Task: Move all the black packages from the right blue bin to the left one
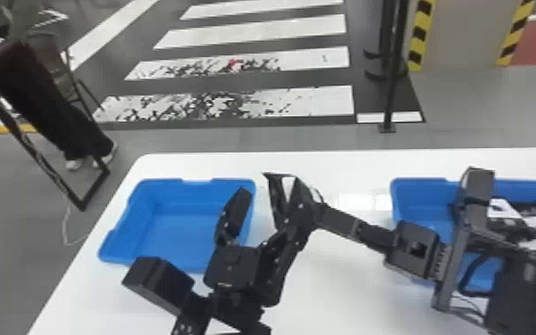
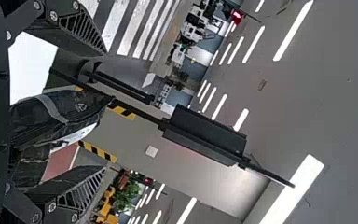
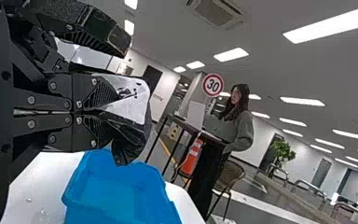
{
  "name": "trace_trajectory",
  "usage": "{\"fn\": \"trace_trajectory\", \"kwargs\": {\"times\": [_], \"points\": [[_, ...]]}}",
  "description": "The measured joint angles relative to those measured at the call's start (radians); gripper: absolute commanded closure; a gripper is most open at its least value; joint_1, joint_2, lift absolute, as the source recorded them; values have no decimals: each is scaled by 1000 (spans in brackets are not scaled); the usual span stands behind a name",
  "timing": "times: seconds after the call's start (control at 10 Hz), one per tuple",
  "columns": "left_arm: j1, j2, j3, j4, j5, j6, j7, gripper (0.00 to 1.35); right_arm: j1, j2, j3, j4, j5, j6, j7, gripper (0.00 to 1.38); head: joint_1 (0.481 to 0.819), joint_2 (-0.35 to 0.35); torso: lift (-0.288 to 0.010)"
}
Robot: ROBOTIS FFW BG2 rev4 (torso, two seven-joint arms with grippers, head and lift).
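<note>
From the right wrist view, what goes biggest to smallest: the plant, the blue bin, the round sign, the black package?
1. Blue bin, even cut off by the edge
2. Black package
3. Round sign and plant: too alike to rank

Legible from where I stand: "30", on a round white sign with red rim (image 3: 213,85). Black package (image 3: 129,150): small pale triangular mark (image 2: 81,107); print on its white area (image 3: 135,100) too small to read.
</note>
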Motion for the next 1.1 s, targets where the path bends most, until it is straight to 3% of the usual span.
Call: {"fn": "trace_trajectory", "kwargs": {"times": [0.1, 0.3, 0.7, 0.8, 1.0, 1.1], "points": [[0, 0, 0, 0, 0, 11, -1, 765, -9, -2, 15, 5, -9, -1, 0, 1171, 695, 234, -132], [2, -1, 5, 0, 4, 39, -1, 1240, -25, -3, 34, 17, -23, -17, 0, 1171, 695, 239, -132], [10, -9, 27, 0, -12, 21, 0, 1213, -30, -4, 39, 26, -21, -42, 1, 1170, 695, 249, -132], [11, -11, 34, 0, -27, 8, 1, 1213, -28, -4, 39, 28, -16, -43, 0, 1093, 695, 255, -132], [1, -20, 63, 18, -71, 3, 14, 1213, -19, -5, 39, 39, -2, -53, 0, 352, 695, 264, -132], [-24, -33, 101, 69, -127, 3, 24, 1213, -9, -5, 34, 41, 15, -58, 0, 90, 695, 275, -132]]}}
